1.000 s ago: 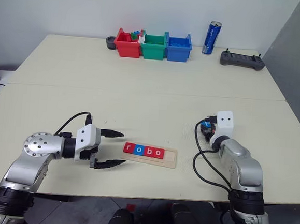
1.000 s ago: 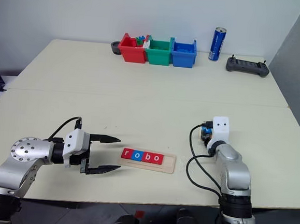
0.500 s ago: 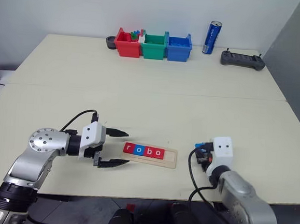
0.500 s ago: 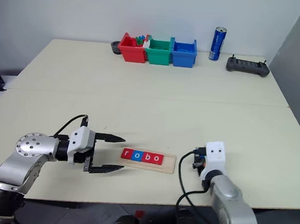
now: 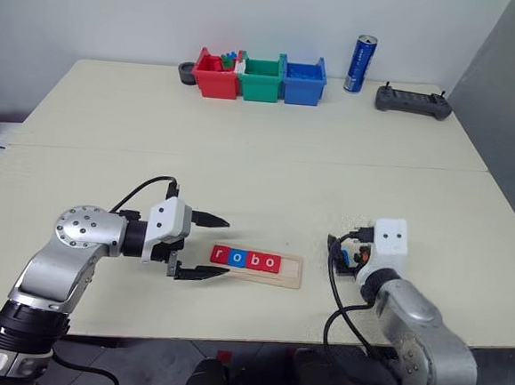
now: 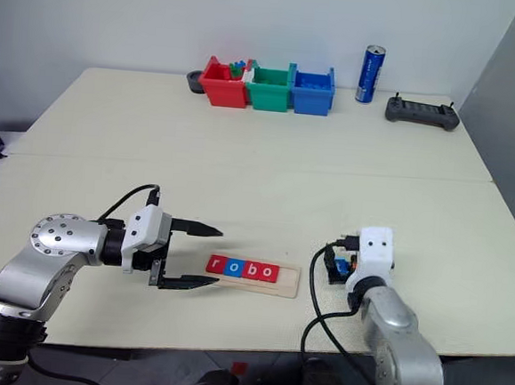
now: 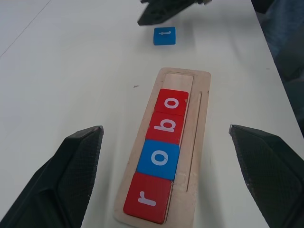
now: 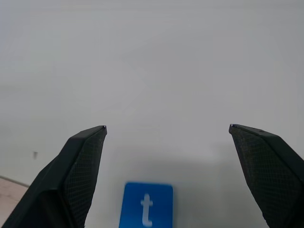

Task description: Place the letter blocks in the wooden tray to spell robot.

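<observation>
Right wrist view: right hand, spread wide since a second ago, has released blue "t" block onto worktop; wooden tray, centre frame, reads "robo"; left hand wide, empty.

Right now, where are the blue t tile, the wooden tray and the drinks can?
blue t tile (image 8: pixel 146 205): right wrist view, its face.
wooden tray (image 7: pixel 178 78): left wrist view, bare end of groove.
drinks can (image 5: pixel 359 64): left eye view, its side.
</observation>
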### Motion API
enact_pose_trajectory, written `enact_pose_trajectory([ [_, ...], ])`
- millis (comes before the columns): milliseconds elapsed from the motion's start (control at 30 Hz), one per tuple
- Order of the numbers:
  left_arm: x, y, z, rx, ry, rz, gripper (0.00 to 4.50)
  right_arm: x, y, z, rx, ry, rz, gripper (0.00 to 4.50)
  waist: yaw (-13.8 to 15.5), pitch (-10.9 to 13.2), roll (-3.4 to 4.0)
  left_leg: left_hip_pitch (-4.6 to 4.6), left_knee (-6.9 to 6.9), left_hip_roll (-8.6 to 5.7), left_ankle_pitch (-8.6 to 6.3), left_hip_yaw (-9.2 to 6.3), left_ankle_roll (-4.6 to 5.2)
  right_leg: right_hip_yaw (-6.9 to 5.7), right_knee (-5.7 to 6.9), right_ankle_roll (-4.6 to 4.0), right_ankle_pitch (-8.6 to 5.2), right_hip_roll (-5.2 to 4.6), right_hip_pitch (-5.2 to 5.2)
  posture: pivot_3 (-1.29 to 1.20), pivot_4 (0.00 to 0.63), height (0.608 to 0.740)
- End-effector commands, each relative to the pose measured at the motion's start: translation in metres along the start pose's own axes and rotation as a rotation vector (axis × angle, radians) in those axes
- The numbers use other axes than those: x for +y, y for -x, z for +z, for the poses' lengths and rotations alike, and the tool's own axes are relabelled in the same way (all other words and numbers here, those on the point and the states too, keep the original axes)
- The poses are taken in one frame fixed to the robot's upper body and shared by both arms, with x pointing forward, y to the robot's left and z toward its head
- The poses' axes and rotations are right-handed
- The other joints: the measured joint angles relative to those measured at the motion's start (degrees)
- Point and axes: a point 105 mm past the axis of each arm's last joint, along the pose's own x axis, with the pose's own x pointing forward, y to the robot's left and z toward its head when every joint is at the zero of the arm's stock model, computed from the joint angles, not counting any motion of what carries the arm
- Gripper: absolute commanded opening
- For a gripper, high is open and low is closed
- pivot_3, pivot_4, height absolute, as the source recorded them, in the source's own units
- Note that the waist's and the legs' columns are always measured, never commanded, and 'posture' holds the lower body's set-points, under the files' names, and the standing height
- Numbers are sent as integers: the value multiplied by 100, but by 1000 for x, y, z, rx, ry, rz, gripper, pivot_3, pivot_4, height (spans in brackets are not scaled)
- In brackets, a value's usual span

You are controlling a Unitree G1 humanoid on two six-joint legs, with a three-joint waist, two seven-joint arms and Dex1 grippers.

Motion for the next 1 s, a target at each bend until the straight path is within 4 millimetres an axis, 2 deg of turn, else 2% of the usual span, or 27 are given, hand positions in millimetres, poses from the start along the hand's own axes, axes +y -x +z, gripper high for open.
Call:
enact_pose_trajectory([
  [33,2,4,10,-20,-34,24,4500,13,9,11,-3,218,374,4474,2,1,1,0,0,-1,0,3,1,1,-3,1,-1,-1,2,0,150,740],
  [233,1,3,5,-20,-25,36,4500,-9,10,-13,138,485,635,4474,13,3,-4,1,0,0,-4,1,7,-2,-4,6,-4,2,5,0,150,740],
  [367,2,6,-4,-14,-17,43,4500,-17,3,-19,178,566,713,4474,-4,4,-6,2,2,0,-4,6,7,2,-2,-5,3,1,5,0,150,740],
  [600,-1,9,-12,-14,-20,42,4500,-25,-10,-27,227,600,775,4474,19,5,-7,1,3,-1,-4,3,7,0,-2,-20,11,0,4,0,150,740],
  [700,-3,8,-12,-17,-26,39,4500,-26,-12,-30,248,595,796,3885,25,5,-7,-1,3,-1,-4,3,6,-1,-2,-21,12,-2,4,0,150,740],
  [933,-4,8,-9,-19,-30,37,4500,-22,-8,-24,237,587,827,1446,25,5,-7,1,3,-1,-4,2,6,-1,0,-21,12,-2,4,0,150,740],
  [1000,-4,8,-9,-19,-29,39,4500,-18,-4,-17,214,579,841,1456,26,5,-6,1,4,-1,-4,2,6,-2,1,-21,12,-2,4,0,150,740],
])
